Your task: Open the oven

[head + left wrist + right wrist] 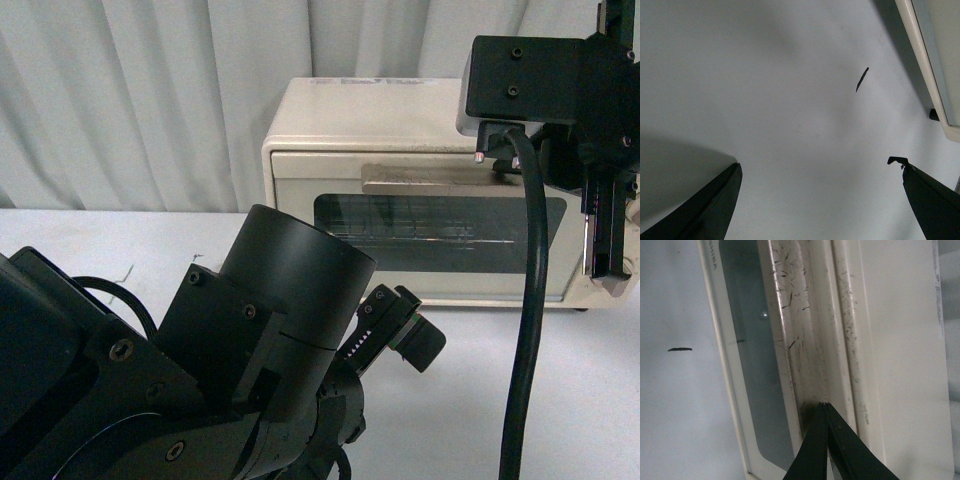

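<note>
Directly ahead of my right gripper point(825, 405) stands the oven point(400, 120), door closed, on the white table point(90, 240). State of my right gripper: fingers point(812, 450) pressed together with nothing between them, tips at the scuffed bar handle point(430, 178) along the door's upper edge; contact with it cannot be confirmed. The glass window point(430, 232) lies just beside the handle. State of my left gripper point(817, 163): fingers point(715, 205) spread wide, holding nothing, above bare tabletop. A short dark mark point(862, 79) lies on the table ahead of my left gripper; the oven's base, with one black foot point(934, 115), runs further ahead and to one side.
</note>
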`<move>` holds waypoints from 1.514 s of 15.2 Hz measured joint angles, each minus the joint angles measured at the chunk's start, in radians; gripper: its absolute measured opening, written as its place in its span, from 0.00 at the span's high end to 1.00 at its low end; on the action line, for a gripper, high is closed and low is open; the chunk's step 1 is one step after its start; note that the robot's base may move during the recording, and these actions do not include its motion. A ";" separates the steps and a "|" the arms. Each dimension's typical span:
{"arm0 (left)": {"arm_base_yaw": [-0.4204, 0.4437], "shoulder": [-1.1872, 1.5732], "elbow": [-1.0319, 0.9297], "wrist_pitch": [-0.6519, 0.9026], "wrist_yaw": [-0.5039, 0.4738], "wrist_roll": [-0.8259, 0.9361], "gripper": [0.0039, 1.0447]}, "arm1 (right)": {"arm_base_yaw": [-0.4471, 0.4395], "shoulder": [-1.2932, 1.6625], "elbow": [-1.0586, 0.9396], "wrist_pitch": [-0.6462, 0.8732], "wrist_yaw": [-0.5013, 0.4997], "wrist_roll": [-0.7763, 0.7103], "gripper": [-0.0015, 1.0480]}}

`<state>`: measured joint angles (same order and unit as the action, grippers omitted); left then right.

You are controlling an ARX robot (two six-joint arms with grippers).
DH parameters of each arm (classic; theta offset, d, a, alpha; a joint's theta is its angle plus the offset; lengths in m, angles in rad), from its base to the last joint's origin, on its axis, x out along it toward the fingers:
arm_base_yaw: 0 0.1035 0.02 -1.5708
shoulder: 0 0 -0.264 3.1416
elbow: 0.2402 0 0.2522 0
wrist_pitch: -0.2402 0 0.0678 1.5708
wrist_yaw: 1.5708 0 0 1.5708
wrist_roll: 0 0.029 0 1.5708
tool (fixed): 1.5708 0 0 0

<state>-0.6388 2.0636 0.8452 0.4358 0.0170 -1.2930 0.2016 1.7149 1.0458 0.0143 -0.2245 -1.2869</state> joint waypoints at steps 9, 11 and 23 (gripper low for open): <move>0.000 0.000 0.000 0.000 0.000 0.000 0.06 | -0.006 -0.022 -0.048 -0.013 -0.031 0.010 0.98; 0.000 0.000 0.000 0.000 0.000 0.000 0.06 | -0.006 -0.023 -0.050 -0.014 -0.034 0.013 0.98; -0.001 0.000 0.000 0.000 0.005 0.011 0.06 | -0.025 -0.556 -0.095 -0.230 -0.243 0.223 0.74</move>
<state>-0.6399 2.0640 0.8452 0.4358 0.0219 -1.2823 0.1768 1.1587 0.9512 -0.2153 -0.4675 -1.0641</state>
